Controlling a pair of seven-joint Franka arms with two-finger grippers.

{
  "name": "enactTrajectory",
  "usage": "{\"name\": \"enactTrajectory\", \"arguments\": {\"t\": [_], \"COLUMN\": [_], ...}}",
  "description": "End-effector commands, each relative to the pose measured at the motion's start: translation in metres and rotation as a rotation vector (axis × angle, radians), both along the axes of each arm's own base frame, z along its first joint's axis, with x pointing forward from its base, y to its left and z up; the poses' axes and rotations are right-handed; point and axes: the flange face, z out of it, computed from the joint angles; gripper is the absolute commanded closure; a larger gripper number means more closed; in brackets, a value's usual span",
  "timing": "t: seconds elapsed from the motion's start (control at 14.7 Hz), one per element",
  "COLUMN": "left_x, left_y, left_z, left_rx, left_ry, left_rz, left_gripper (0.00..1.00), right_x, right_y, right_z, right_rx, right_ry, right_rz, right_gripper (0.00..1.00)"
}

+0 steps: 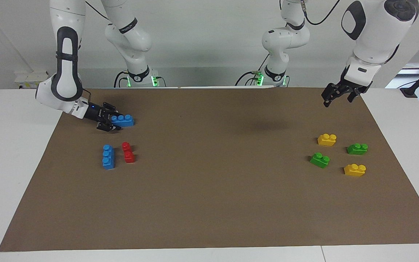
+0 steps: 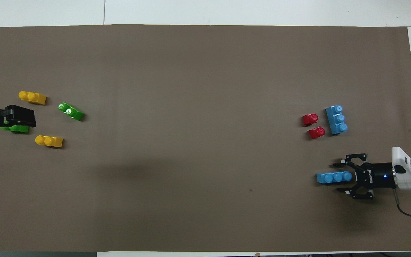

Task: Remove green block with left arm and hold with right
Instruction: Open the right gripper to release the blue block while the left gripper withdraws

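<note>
Left gripper (image 1: 335, 98) open, empty, raised over the mat (image 1: 209, 203) above the brick cluster at its end. Two green blocks on the mat: one (image 1: 319, 160) between the yellow bricks (image 1: 327, 139), the other (image 1: 357, 148) just beside. Right gripper (image 1: 110, 122) low, fingers spread around one end of the blue brick (image 1: 123, 120), which lies on the mat.

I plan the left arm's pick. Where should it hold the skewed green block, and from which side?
Take the green block by its two long flat sides, below the studs, from straight above. It stands studs up and askew, so the left pincer should probably turn to match.
</note>
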Motion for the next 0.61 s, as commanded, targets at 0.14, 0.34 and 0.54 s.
{"name": "enactTrajectory", "arguments": {"t": [0.14, 0.34, 0.54], "left_x": [-0.004, -0.003, -0.005], "left_y": [-0.003, -0.010, -0.009], "left_z": [0.012, 0.021, 0.024], "left_rx": [-0.023, -0.075, -0.078], "left_ry": [0.021, 0.018, 0.018], "left_rz": [-0.100, -0.099, -0.095], "left_gripper": [0.00, 0.00, 0.00], "right_x": [0.033, 0.035, 0.047], "right_y": [0.008, 0.018, 0.034], "right_z": [0.056, 0.080, 0.105], "right_rx": [-0.012, 0.007, 0.011], "right_ry": [-0.050, 0.007, 0.042], "right_rz": [0.032, 0.000, -0.004], "right_gripper": [0.00, 0.00, 0.00]}}
